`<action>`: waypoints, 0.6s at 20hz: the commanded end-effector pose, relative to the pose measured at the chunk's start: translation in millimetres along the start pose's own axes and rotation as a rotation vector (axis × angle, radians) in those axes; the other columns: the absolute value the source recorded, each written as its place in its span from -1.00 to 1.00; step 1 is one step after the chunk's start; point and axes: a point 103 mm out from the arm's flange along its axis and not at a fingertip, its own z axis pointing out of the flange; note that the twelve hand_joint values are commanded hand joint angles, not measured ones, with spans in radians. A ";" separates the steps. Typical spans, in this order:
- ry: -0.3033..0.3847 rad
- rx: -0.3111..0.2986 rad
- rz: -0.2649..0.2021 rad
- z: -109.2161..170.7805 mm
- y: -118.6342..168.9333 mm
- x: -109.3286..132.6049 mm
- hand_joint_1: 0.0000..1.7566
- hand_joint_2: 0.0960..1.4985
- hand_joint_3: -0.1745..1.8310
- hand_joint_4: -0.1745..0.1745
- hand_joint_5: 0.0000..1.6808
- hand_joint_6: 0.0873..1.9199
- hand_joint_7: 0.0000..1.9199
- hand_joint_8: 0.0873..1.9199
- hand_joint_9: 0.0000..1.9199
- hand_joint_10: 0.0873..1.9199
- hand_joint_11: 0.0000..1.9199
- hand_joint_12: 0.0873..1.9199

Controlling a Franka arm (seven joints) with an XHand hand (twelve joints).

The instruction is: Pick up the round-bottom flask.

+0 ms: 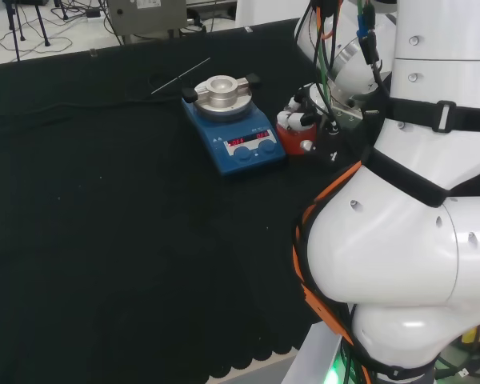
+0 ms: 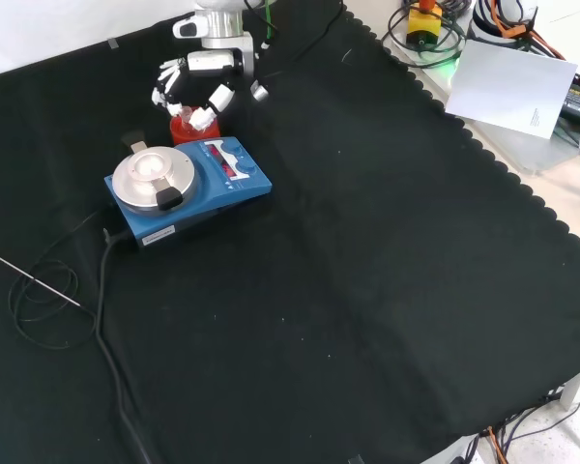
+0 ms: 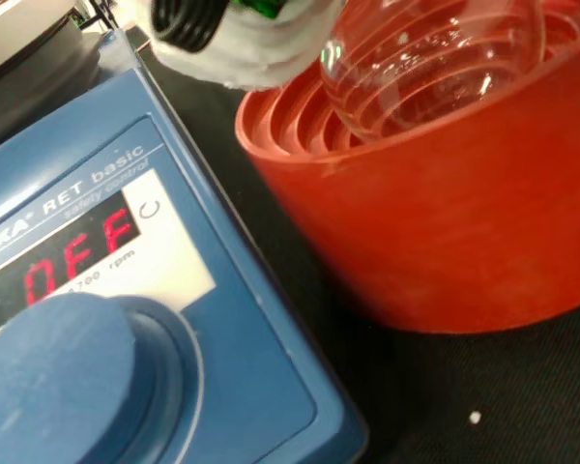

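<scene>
Closing my hand (image 2: 188, 82), already mostly closed, around the flask (image 3: 435, 58) before lifting it straight from its stand (image 3: 445, 213).

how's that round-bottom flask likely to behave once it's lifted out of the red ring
The round-bottom flask is clear, smooth glass, so it is probably slippery and fragile. Its curved bottom sits in the red ribbed stand; set on bare cloth it would likely roll. It looks empty, so probably light.

blue hotplate (image 2: 188, 184) just beside red stand (image 2: 182, 130)
</scene>
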 end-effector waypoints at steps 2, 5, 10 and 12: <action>-0.011 -0.015 0.009 -4.9 0.9 -0.3 0.23 0.11 -0.37 0.29 0.23 0.01 -0.45 -0.38 -0.26 -0.41 -0.74 0.37; -0.007 -0.010 0.008 -10.9 1.6 1.7 0.24 0.05 -0.28 0.22 0.23 0.04 -0.45 -0.38 -0.25 -0.41 -0.73 0.37; 0.038 -0.023 0.039 -23.9 1.1 9.7 0.24 0.01 -0.23 0.15 0.24 0.06 -0.45 -0.37 -0.25 -0.41 -0.73 0.37; 0.061 -0.032 0.053 -38.8 1.1 17.9 0.25 -0.03 -0.18 0.15 0.25 0.05 -0.44 -0.37 -0.25 -0.41 -0.72 0.36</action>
